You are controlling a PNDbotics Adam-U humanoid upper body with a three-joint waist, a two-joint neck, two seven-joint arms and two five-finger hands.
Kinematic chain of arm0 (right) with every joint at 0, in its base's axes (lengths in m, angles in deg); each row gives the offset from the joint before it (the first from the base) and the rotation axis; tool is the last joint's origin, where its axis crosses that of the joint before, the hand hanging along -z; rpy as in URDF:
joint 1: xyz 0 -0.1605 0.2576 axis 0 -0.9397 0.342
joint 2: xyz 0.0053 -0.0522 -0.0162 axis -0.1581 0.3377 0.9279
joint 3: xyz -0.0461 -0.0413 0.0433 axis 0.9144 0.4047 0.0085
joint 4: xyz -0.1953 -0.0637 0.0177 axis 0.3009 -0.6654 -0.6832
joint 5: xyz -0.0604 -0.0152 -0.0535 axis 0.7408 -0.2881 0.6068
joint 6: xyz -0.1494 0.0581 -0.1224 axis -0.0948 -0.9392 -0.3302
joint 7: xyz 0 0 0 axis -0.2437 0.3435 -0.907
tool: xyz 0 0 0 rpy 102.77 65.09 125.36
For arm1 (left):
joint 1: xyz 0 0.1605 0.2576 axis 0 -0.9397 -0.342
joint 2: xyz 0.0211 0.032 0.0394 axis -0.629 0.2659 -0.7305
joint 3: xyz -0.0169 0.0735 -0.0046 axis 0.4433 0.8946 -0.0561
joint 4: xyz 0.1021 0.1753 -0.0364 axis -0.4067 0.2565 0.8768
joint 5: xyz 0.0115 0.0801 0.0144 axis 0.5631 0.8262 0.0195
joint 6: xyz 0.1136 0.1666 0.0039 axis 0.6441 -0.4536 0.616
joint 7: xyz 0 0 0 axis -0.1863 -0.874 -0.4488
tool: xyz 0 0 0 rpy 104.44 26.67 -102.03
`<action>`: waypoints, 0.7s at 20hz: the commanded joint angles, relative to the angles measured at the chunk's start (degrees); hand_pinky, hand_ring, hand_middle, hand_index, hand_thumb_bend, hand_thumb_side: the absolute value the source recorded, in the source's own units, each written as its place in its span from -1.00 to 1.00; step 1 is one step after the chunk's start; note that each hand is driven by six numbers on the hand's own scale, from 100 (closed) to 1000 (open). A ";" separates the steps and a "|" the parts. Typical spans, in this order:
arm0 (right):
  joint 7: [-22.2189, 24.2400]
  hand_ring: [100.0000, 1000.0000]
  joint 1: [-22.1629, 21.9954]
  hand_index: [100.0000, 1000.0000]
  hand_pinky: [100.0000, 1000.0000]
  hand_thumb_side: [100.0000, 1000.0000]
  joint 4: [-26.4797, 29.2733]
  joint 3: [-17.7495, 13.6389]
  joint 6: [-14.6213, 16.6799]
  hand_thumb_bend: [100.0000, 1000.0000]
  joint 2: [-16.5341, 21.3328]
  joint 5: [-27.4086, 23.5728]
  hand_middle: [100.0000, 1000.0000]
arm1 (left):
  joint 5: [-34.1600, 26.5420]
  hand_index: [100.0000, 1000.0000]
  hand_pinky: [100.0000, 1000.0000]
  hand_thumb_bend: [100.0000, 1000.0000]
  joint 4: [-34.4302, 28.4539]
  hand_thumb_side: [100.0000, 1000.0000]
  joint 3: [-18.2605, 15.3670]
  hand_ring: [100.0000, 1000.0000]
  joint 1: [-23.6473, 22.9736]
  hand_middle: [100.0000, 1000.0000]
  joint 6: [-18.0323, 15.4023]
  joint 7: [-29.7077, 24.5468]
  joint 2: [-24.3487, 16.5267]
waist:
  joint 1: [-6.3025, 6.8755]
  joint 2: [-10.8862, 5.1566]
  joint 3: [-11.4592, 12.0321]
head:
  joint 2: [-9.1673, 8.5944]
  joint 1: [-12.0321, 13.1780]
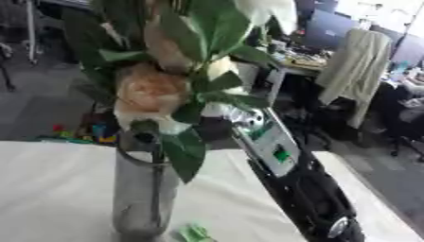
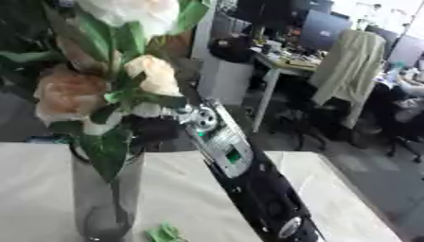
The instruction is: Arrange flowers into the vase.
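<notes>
Right eye view: my right arm [image 2: 248, 179] rises from the lower right across the table [image 2: 331, 198] toward the flowers, and my right robot hand [image 2: 157, 125] disappears behind the leaves [image 1: 186, 156], so I cannot tell whether its fingers are apart or closed on a stem. Just to the left of that robot hand stands one clear glass vase [image 1: 142, 198], upright on the table, with dark stems inside it. Above the vase I count three blooms: one peach flower [image 1: 153, 92] at the left, one cream flower [image 2: 157, 75] directly over my robot hand, and one white flower [image 2: 128, 12] at the top. One small green scrap [image 1: 195, 233] lies on the table below my arm, beside the foot of the vase. My left robot hand shows in neither view.
</notes>
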 commanded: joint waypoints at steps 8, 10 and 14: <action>0.54 1.00 2.56 1.00 1.00 1.00 -4.25 0.45 1.05 -0.50 2.66 -0.45 0.64 | 0.12 0.77 0.38 -0.66 -0.76 0.93 0.37 0.64 0.29 0.45 0.22 -0.26 -0.10 | 0.53 -1.55 -0.16 | -0.74 -0.61; 0.54 1.00 2.60 1.00 1.00 1.00 -4.64 0.60 0.73 -0.46 2.54 -1.39 0.65 | 0.15 0.77 0.38 -0.66 -0.76 0.94 0.39 0.64 0.27 0.45 0.26 -0.33 -0.07 | 0.54 -1.50 -0.15 | -0.68 -0.64; 0.54 1.00 2.61 1.00 1.00 1.00 -5.37 1.11 -0.04 -0.28 2.70 -3.28 0.73 | 0.16 0.77 0.38 -0.66 -0.76 0.94 0.42 0.64 0.31 0.45 0.32 -0.38 -0.06 | 0.50 -1.45 -0.19 | -0.66 -0.77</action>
